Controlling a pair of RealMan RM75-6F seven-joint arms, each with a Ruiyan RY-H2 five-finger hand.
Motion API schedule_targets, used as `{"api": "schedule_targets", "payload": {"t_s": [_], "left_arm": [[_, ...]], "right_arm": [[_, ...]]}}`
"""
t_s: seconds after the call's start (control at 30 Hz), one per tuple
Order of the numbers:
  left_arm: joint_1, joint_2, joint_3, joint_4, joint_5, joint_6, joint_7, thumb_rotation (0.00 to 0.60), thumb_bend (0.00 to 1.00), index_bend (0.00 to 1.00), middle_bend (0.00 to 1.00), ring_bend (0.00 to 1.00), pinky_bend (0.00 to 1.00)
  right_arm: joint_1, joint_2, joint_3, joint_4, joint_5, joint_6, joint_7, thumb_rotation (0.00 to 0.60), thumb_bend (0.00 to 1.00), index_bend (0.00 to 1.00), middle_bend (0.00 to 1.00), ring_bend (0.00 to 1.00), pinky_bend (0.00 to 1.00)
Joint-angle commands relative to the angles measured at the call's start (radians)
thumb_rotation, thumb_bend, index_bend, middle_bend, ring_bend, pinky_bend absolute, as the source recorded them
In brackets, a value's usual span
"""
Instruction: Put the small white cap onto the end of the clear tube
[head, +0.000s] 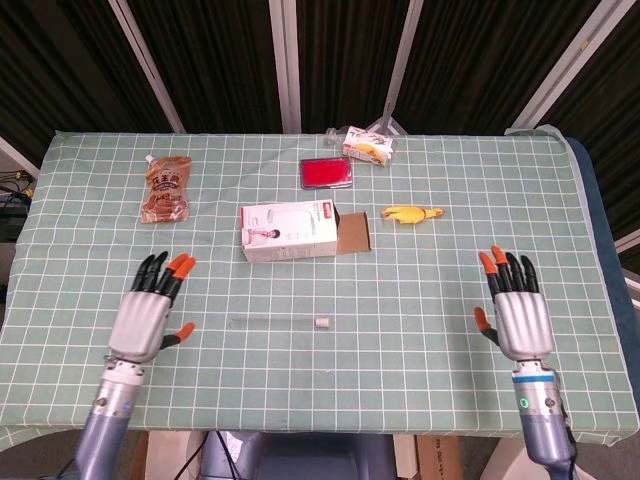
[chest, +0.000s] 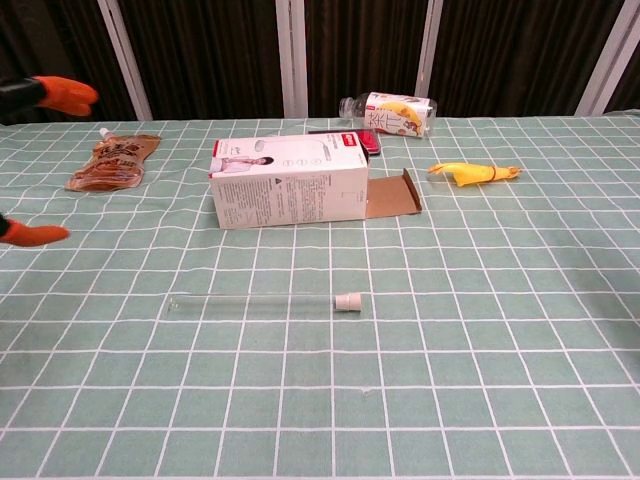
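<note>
The fingers of the left hand (head: 145, 312) are spread and hold nothing; the fingers of the right hand (head: 517, 312) are spread in the same way, also with nothing in them; both hands hang near the front edge of the table, well apart from each other.

Between them, nearer to the left hand, the clear tube (chest: 250, 300) lies flat on the green checked cloth (head: 420, 300), and the small white cap (chest: 347, 301) sits at its right end, touching it; it appears to be already on the tube, so I judge the task as finished or almost finished; the next move, if any, would only be to check that the cap is seated.

Behind the tube stands the white box (head: 288, 230) with its flap open; further back lie a red case (head: 327, 172), a bottle (chest: 388, 112), a brown pouch (head: 167, 187) and a yellow toy (head: 408, 213).

The tube is very faint in the head view; how deep the cap sits I cannot tell; in the chest view only orange fingertips (chest: 62, 92) of the left hand show at the edge, and the right hand does not show there.
</note>
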Motion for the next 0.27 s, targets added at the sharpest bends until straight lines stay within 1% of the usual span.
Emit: {"api": "schedule_targets", "payload": {"t_s": [0.03,0.13,0.27], "left_arm": [[0.125,0.123,0.103,0.045,0.082,0.107,-0.159,0.6,0.18,0.09,0.1,0.0,0.0],[0.188,0.184,0.134,0.092,0.103,0.154,-0.251,0.6,0.18,0.09,0.1,0.0,0.0],[0.246,0.24,0.137,0.158,0.114,0.193,-0.349,0.6,0.18,0.09,0.1,0.0,0.0]], "right_arm": [[-0.066,0.047,-0.048,0.0,-0.029,0.048,0.075,0.6,0.4,0.0,0.0,0.0,0.0],[-0.106,0.07,-0.07,0.003,-0.064,0.087,0.122,0.6,0.4,0.0,0.0,0.0,0.0],[-0.143,0.087,-0.091,0.02,-0.109,0.123,0.149,0.6,0.4,0.0,0.0,0.0,0.0]]}}
